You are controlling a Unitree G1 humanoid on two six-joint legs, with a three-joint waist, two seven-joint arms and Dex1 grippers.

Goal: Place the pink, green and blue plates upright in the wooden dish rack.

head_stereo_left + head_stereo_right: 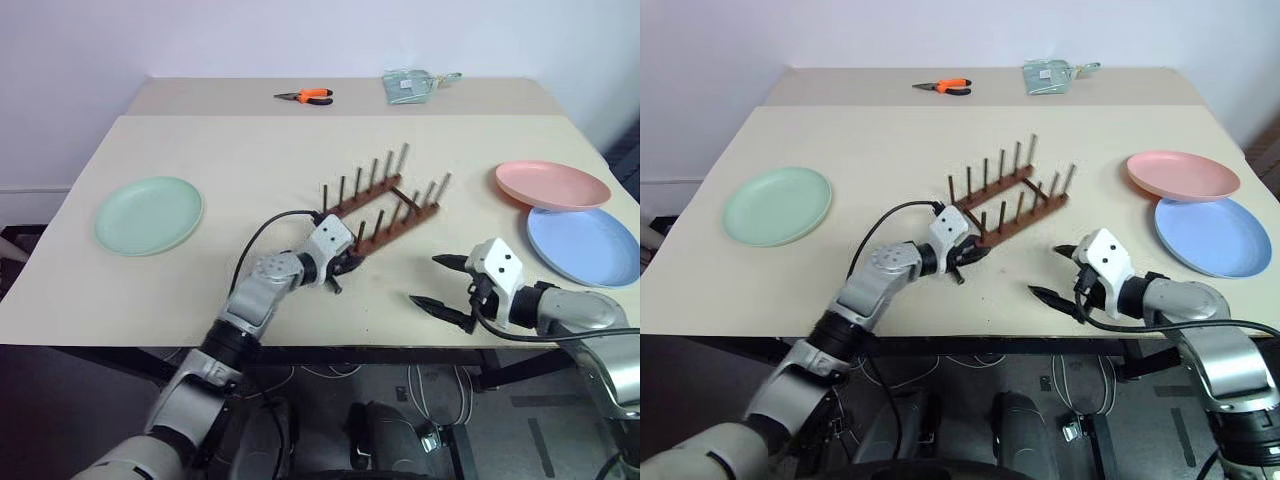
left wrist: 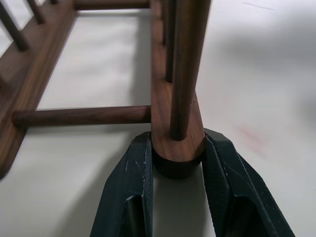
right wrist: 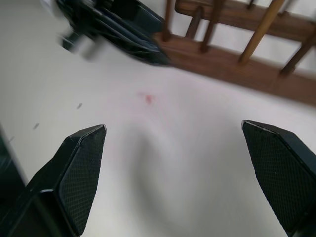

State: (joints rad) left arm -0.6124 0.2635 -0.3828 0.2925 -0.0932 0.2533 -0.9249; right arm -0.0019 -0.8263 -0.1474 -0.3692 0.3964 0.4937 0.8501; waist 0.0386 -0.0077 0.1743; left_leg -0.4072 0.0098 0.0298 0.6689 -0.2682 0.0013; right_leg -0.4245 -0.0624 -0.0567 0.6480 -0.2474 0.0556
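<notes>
The left gripper [image 2: 177,170] clamps its two black ribbed fingers on the rounded end of one rail of the wooden dish rack [image 1: 385,205], a dark brown frame of two pegged rails and round crossbars at the frame's centre. The right gripper [image 1: 440,282], lower right, is spread wide and empty. Three matte round plates lie flat: green plate [image 1: 148,215] at left, pink plate [image 1: 552,184] overlapping blue plate [image 1: 585,246] at right.
</notes>
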